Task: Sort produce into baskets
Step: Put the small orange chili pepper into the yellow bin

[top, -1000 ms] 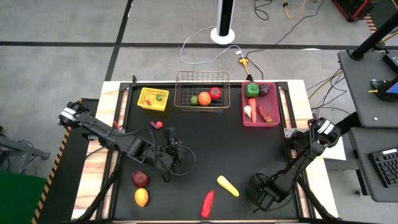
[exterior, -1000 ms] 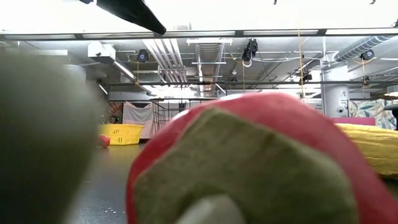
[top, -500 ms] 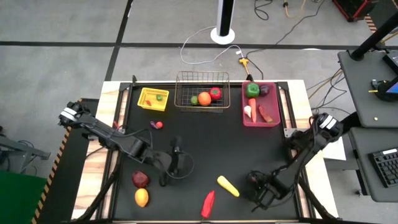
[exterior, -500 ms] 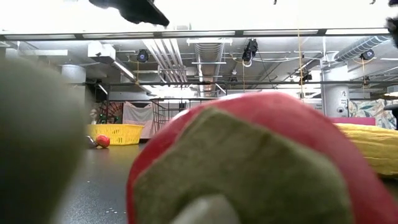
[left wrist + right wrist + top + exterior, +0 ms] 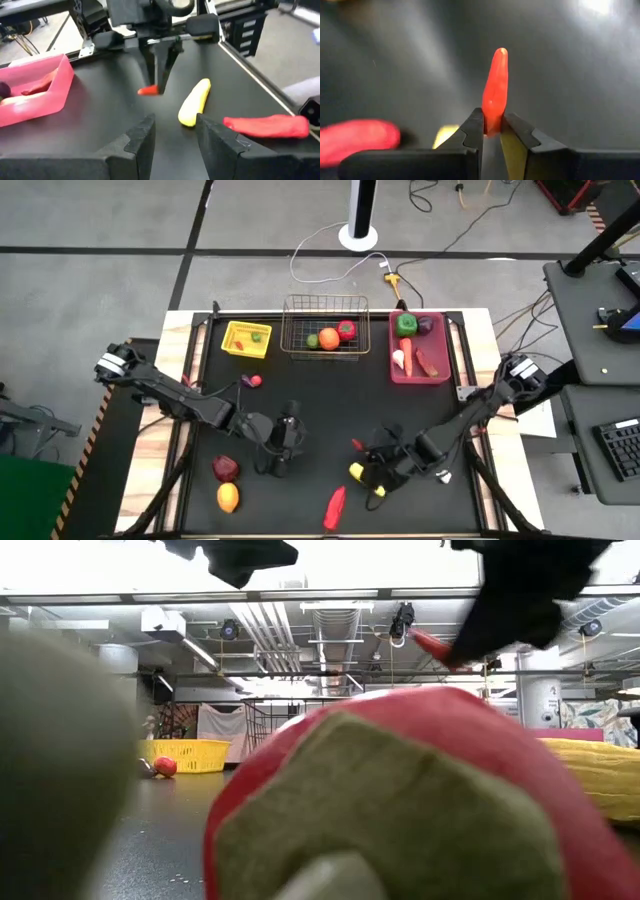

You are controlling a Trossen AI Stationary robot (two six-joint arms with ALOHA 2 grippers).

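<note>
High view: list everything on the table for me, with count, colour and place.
tray: one, yellow, back left, a green piece inside.
wire basket: one, bare metal, back middle, holding green, orange and red pieces.
bin: one, pink, back right, holding green, purple, pale and red pieces.
small pieces: two, red and purple, in front of the tray.
round fruit: two, dark red and yellow-orange, front left.
long pepper: one, red, front middle.
yellow piece: one, front middle, under the right arm.
chili: one, small, red, held off the table.
left gripper: open, empty, centre-left.
right gripper: shut on the chili.
</note>
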